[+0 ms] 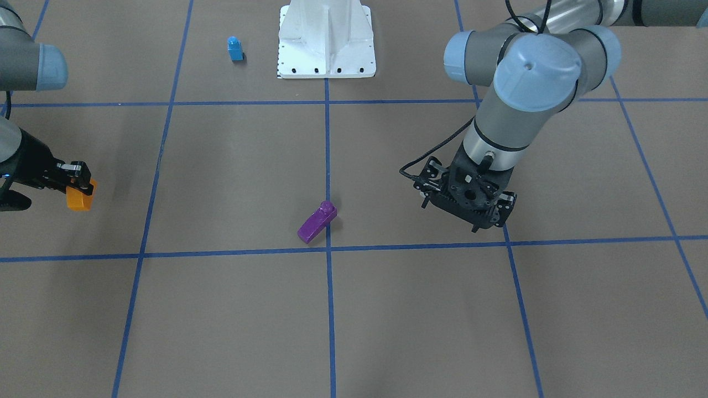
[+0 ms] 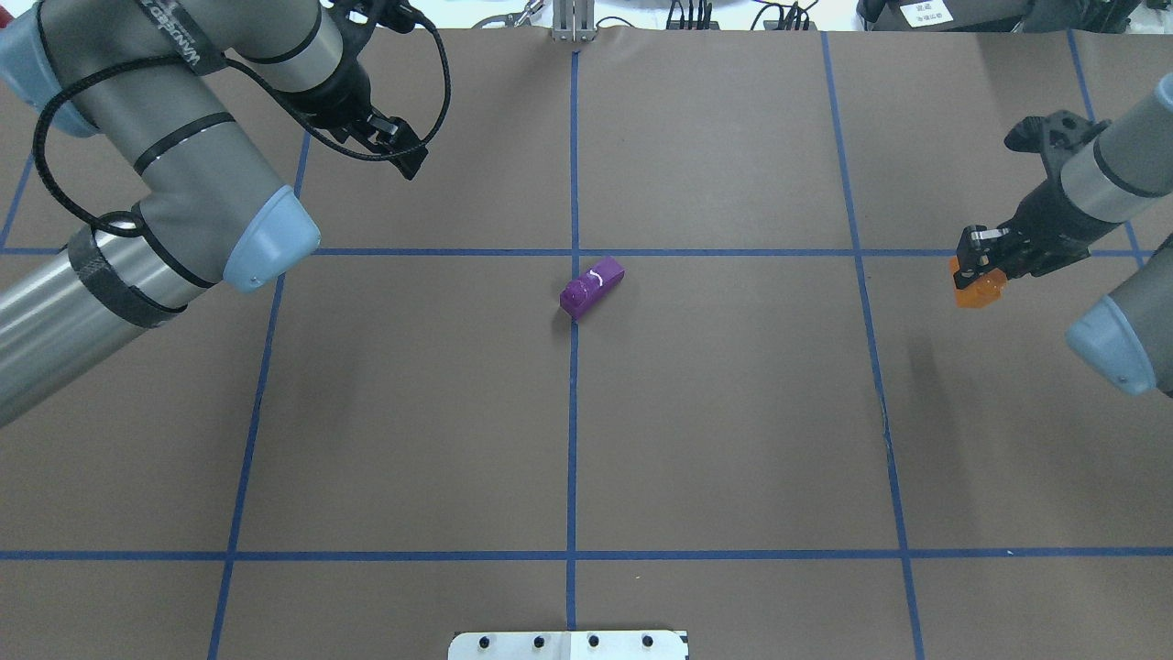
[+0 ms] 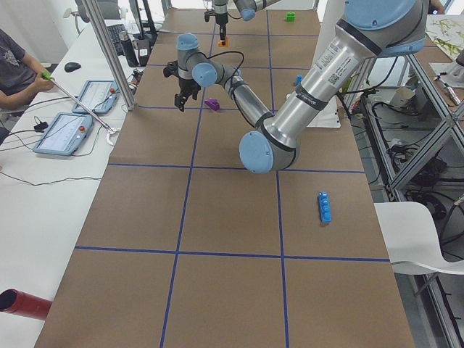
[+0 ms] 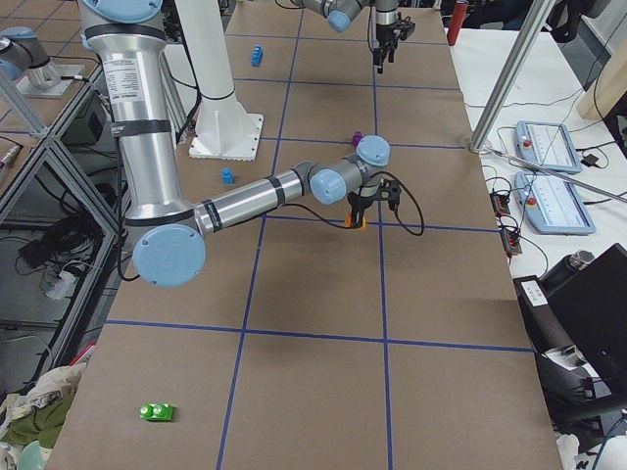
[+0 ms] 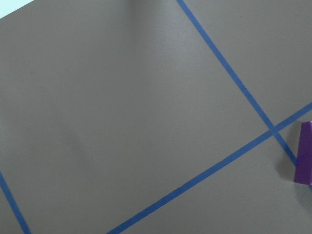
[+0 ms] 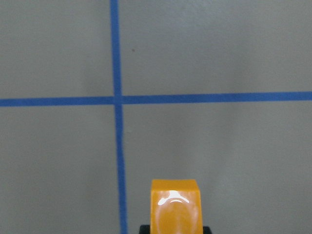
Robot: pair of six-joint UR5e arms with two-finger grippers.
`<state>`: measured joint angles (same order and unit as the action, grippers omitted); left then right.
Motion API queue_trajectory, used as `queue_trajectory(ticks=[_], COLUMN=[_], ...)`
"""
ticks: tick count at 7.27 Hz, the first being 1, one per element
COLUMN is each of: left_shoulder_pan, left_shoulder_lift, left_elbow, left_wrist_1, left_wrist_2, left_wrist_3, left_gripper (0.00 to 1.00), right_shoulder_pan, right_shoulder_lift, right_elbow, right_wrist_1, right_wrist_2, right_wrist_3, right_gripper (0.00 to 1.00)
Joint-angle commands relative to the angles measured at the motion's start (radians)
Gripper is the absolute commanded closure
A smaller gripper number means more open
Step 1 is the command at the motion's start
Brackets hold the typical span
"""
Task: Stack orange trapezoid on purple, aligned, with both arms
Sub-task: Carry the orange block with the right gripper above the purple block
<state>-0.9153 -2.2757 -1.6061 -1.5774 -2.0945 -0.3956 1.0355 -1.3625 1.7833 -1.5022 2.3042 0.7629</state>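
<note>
Holding the orange trapezoid (image 2: 977, 291) in the right gripper (image 2: 982, 263), clamped on it, far out on the robot's right. The purple (image 2: 592, 286) lies at the centre line, well apart. It looks tipped, stud sideways.

Risk: I judge the stack cannot seat unless the left gripper (image 2: 396, 147) rights it.

I can tell that gripper's opening: it is wide open.
</note>
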Motion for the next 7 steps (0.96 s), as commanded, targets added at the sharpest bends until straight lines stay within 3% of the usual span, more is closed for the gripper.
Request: queue_trajectory(ticks=[1,3,4,5,7], left_shoulder_pan=[-0.08,-0.155,-0.187,-0.215,-0.244], left_shoulder_lift=[0.095,0.195,0.237,0.28,0.327], left_elbow=[-0.036,-0.061,-0.061,-0.061,-0.074], left_wrist_1=[0.04,0.051,0.053,0.047,0.04], left_wrist_2=[-0.024,-0.027,-0.03,-0.068,-0.107], left_wrist_3=[0.148,0.219,0.259,0.264,0.265], left_gripper=[0.0,0.0,0.0,0.0,0.0], right_shoulder_pan=[-0.059,-0.153,-0.193,-0.237,-0.316], right_shoulder_lift=[0.337,0.61,0.752,0.829,0.862], right_elbow=[-0.072,-0.254,-0.392,-0.471,-0.515], right_wrist_1=[-0.195,-0.202,-0.205,-0.202,-0.197], right_wrist_2=[-0.008,-0.072,-0.074,-0.106,-0.256], right_wrist_3=[0.24,0.469,0.552,0.682,0.901], right_gripper=[1.0,1.0,1.0,1.0,1.0])
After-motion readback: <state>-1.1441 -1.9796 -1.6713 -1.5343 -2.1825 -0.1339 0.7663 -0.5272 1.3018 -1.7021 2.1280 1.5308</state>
